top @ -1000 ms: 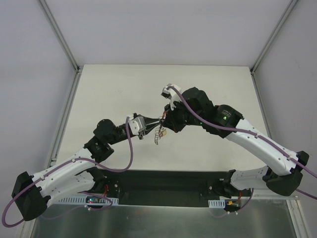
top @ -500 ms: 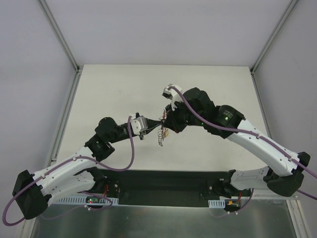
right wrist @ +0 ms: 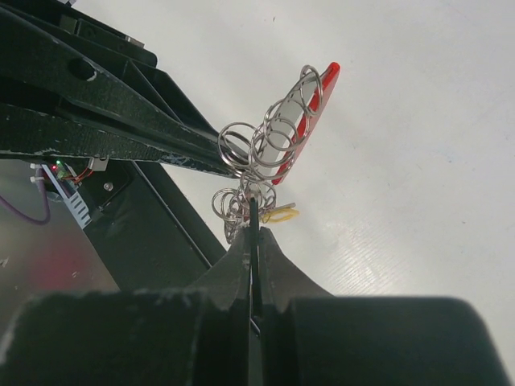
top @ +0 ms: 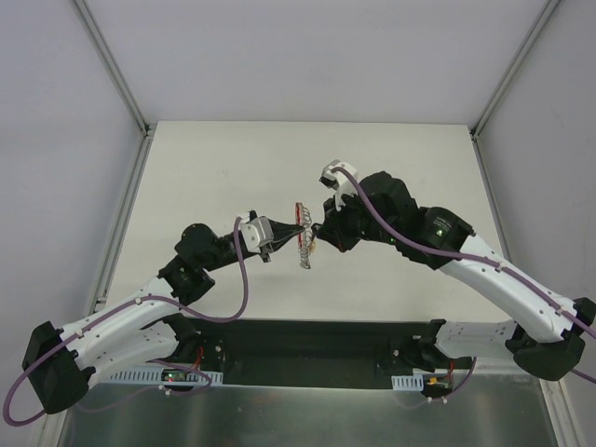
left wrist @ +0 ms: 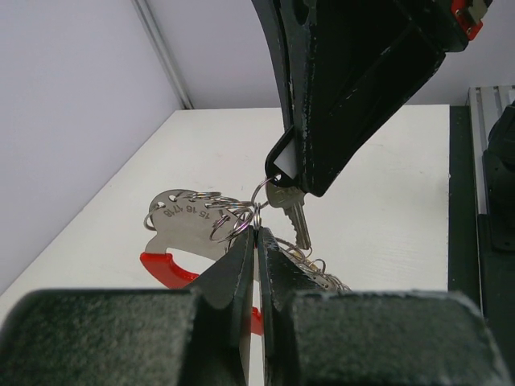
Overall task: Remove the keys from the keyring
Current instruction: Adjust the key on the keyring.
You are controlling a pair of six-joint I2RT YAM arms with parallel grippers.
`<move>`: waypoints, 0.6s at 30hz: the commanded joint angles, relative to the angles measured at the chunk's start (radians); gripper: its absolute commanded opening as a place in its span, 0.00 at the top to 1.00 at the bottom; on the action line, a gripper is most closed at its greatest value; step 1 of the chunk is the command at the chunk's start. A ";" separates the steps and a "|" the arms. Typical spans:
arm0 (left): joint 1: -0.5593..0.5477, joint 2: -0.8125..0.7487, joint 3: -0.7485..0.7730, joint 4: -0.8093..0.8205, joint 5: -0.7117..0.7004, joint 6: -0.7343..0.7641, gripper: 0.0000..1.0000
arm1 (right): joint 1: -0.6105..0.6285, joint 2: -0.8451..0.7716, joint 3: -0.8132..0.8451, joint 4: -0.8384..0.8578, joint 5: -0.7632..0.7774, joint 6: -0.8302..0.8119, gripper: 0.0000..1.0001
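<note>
The keyring (left wrist: 259, 193) hangs in the air between my two grippers, above the middle of the table. It carries a pale grey tag (left wrist: 187, 220), a red plastic piece (left wrist: 163, 268) and several small wire rings (right wrist: 266, 143). My left gripper (left wrist: 257, 232) is shut on one thin ring of the keyring. My right gripper (right wrist: 253, 233) is shut on thin wire beside a silvery key (left wrist: 294, 215). More wire rings dangle in a bunch below. From above, the bunch (top: 303, 248) sits between left gripper (top: 293, 232) and right gripper (top: 318, 230).
A small yellow piece (right wrist: 278, 214) hangs in the bunch. The white table (top: 223, 168) lies below, with grey walls and metal rails (top: 127, 223) at its sides. The arms' black base plate (top: 307, 349) runs along the near edge.
My left gripper has closed on the ring. The right arm has shifted right, and the red piece has turned between the grippers.
</note>
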 commanded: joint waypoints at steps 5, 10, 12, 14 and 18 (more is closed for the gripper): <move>0.014 -0.006 0.046 0.071 -0.010 -0.052 1.00 | -0.004 -0.044 -0.044 0.053 0.028 0.017 0.99; 0.022 -0.005 0.053 0.071 0.007 -0.075 1.00 | -0.004 -0.044 -0.064 0.070 0.026 0.019 0.99; 0.023 -0.008 0.050 0.076 -0.001 -0.073 1.00 | -0.006 -0.043 -0.073 0.073 0.023 0.020 0.99; 0.023 -0.014 0.049 0.079 -0.002 -0.070 1.00 | -0.006 -0.043 -0.079 0.081 0.022 0.025 0.99; 0.025 -0.019 0.030 0.106 -0.004 -0.070 1.00 | -0.012 -0.038 -0.094 0.096 0.014 0.037 0.99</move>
